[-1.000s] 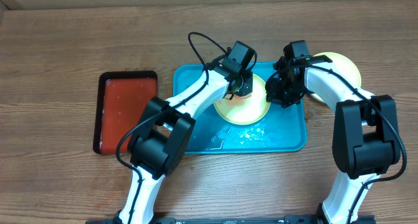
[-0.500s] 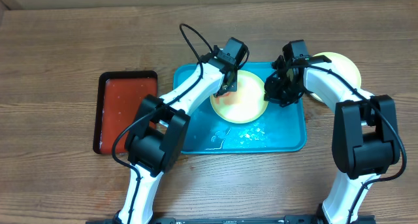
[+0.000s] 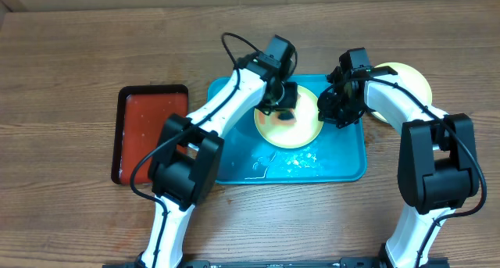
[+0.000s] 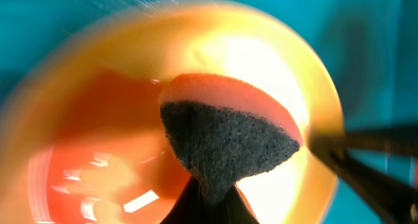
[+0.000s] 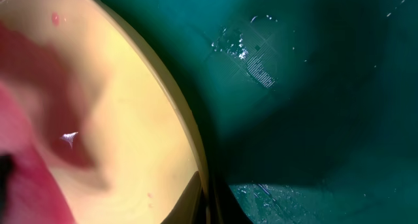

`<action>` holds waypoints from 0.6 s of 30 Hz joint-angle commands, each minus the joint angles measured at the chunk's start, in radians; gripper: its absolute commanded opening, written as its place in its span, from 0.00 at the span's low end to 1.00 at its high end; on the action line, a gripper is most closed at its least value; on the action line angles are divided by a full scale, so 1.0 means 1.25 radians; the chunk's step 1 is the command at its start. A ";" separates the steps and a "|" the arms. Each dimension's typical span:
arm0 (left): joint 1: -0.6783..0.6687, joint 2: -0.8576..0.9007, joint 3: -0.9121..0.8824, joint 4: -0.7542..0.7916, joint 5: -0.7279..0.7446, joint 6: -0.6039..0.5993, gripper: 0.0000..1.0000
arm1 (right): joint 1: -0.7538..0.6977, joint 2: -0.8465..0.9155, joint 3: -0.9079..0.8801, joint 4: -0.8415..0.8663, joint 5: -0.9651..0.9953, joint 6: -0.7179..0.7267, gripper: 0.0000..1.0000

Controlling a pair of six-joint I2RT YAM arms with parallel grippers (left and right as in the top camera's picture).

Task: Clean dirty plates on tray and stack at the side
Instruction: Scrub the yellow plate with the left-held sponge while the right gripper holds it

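L gripper (image 4: 209, 208) clamps wedge-shaped sponge (image 4: 228, 136), coarse dark scourer w/ orange foam. R gripper (image 5: 208, 208) pinches rim of glossy round plate (image 5: 111, 132).

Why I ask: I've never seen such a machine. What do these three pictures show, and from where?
Two robot arms stand at a wooden table, each ending in a two-finger gripper. One picture looks down from above; the other two come from cameras on the wrists. The left gripper is shut on a sponge, held down in a smeared yellow-green plate on the turquoise tray. The right gripper pinches that plate's rim. Another yellow plate lies right of the tray, a red tray left of it.
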 commanded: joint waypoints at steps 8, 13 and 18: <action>-0.028 -0.025 -0.075 -0.038 -0.272 0.056 0.04 | -0.004 -0.009 -0.001 -0.002 0.005 0.000 0.04; -0.015 -0.027 -0.062 -0.078 -0.466 0.056 0.05 | -0.004 -0.009 -0.001 -0.005 0.005 0.000 0.04; 0.008 -0.035 -0.005 -0.138 -0.474 0.032 0.04 | -0.004 -0.009 -0.001 -0.005 0.005 0.000 0.04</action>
